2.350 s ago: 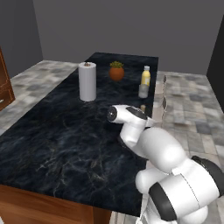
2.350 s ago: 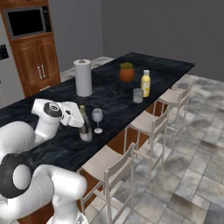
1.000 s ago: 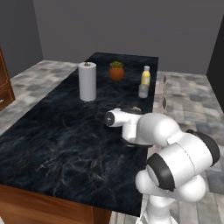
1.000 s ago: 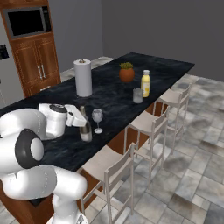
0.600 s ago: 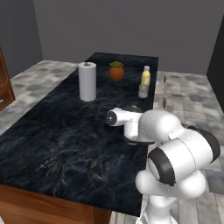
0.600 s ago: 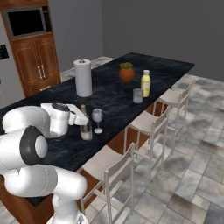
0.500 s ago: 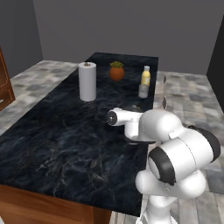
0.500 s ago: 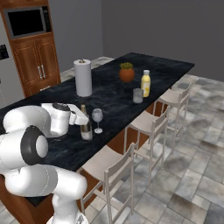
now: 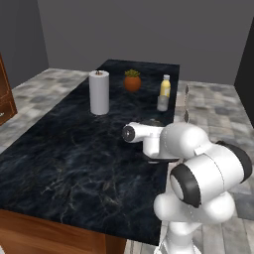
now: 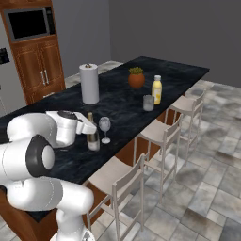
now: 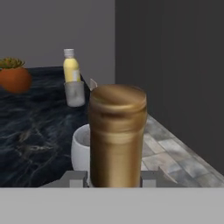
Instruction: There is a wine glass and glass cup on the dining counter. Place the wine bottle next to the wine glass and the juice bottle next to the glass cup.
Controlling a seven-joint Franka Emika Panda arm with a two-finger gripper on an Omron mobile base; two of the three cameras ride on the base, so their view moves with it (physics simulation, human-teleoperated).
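The wine bottle (image 10: 92, 136) stands upright on the dining counter (image 10: 123, 100), close to the left of the wine glass (image 10: 105, 126). My gripper (image 10: 90, 126) is shut on the bottle's neck. In the hand view the tan-topped neck (image 11: 117, 135) sits between my fingertips (image 11: 77, 178), with the wine glass's rim (image 11: 80, 148) just behind it. Farther along the counter the juice bottle (image 10: 156, 90) stands right beside the glass cup (image 10: 148, 103). In the left base view the juice bottle (image 9: 165, 86) and cup (image 9: 162, 103) show, while my arm hides the wine bottle.
A white paper-towel roll (image 10: 89, 84) stands mid-counter and a potted plant (image 10: 136, 77) sits beyond it. Several pale stools (image 10: 162, 136) line the counter's right edge. Wooden cabinets with a microwave (image 10: 29, 23) are at the back left.
The arm's elbow has shifted a little. The gripper stays shut on the wine bottle's neck beside the wine glass.
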